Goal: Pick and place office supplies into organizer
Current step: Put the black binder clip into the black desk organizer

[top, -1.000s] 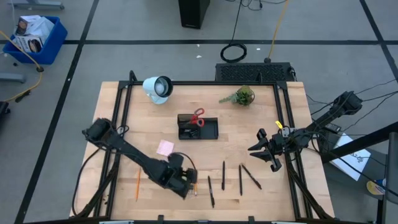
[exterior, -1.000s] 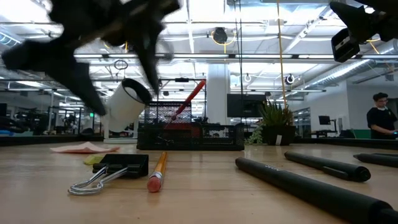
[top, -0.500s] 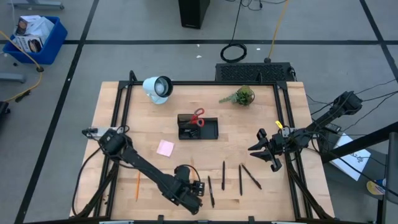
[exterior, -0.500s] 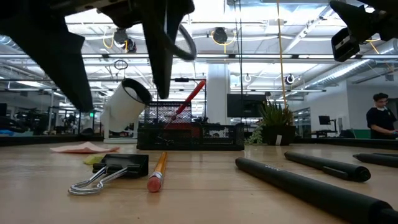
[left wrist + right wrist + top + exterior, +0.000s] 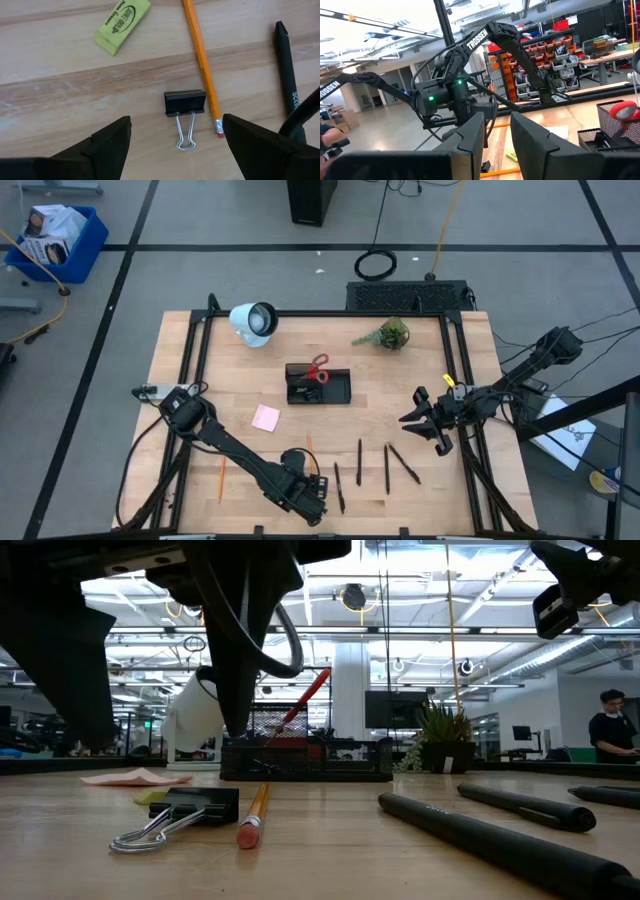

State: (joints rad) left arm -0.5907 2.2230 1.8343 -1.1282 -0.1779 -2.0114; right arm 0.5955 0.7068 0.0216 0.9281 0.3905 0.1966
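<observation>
The left gripper (image 5: 309,502) hangs at the front of the table, well in front of the organizer (image 5: 318,385), with its fingers (image 5: 105,145) spread wide and nothing between them. Its wrist view shows what the high view only hints at: a black binder clip (image 5: 185,104) lies on the wood straight below the open gap, wire handles toward the camera, untouched. Just beside the clip runs an orange pencil (image 5: 202,60), eraser end level with the clip's handles; a yellow-green eraser (image 5: 122,26) lies farther off on the clip's other side, and a black pen (image 5: 285,65) lies beyond the pencil.

The low view confirms that clip (image 5: 190,808), pencil (image 5: 254,814) and pens (image 5: 500,840) all rest flat on the table, with the dark fingers (image 5: 235,650) above them and clear of the surface.

From above, red-handled scissors (image 5: 317,370) stand in the organizer, a pink sticky-note pad (image 5: 265,417) lies toward its front left, and a second pencil (image 5: 221,478) lies farther out in that direction.

The right gripper (image 5: 437,423) waits out to the right of the organizer; its fingers (image 5: 530,145) stand a narrow way apart, and it seems to hold nothing, as the tips show empty in its wrist view.
</observation>
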